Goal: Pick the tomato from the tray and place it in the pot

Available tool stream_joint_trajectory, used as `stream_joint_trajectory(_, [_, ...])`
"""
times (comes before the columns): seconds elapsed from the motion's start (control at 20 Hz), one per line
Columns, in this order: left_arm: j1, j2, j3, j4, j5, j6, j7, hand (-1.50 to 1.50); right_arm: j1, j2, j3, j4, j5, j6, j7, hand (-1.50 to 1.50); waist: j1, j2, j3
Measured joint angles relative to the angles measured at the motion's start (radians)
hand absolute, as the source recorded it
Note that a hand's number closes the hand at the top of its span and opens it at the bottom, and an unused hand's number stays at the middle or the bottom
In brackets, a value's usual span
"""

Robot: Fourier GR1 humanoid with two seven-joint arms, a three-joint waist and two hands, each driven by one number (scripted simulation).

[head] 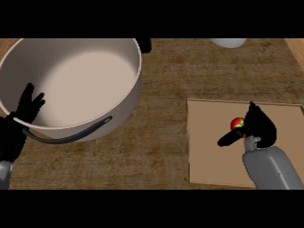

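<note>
Where fingers (258,119) spread, tomato (237,122) within

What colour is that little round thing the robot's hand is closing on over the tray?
The tomato is red with a green top, seen in the head view.

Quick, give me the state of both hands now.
Left hand: open, fingers over the pot's rim.
Right hand: over the tray, still open about the tomato.

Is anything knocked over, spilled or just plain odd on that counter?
Nothing stands out. The pot sits upright with nothing showing inside. The tomato is on the tray, where the right hand has its fingers spread about it. The left hand is open with its fingers over the pot's rim. A pale object at the top edge is cut off.
</note>
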Motion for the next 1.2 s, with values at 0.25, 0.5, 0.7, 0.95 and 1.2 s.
stream_joint_trajectory(0.25, [-0.002,-0.005,0.005,-0.001,-0.006,0.004,0.015,0.0,-0.008,0.015,-0.027,0.034,0.009,-0.002,-0.016,-1.5,0.001,-0.001,0.0])
stream_joint_trajectory(0.5, [-0.006,-0.01,0.009,0.01,-0.017,0.003,0.017,0.0,-0.007,0.024,-0.059,0.068,0.003,-0.01,-0.041,1.5,-0.001,-0.003,-0.001])
stream_joint_trajectory(0.7, [-0.008,-0.017,0.003,0.012,-0.031,0.008,0.033,0.0,-0.014,0.013,-0.053,0.078,0.04,-0.032,-0.066,1.5,-0.001,-0.005,-0.002])
stream_joint_trajectory(0.95, [-0.008,-0.019,0.004,0.015,-0.034,-0.009,0.033,0.0,-0.023,-0.004,-0.014,0.077,0.105,-0.035,-0.069,1.5,0.001,-0.005,-0.003])
stream_joint_trajectory(1.2, [-0.01,-0.021,0.01,0.016,-0.033,-0.026,0.033,0.0,-0.051,-0.016,0.032,0.08,0.152,-0.032,-0.107,1.5,0.009,-0.002,-0.003])
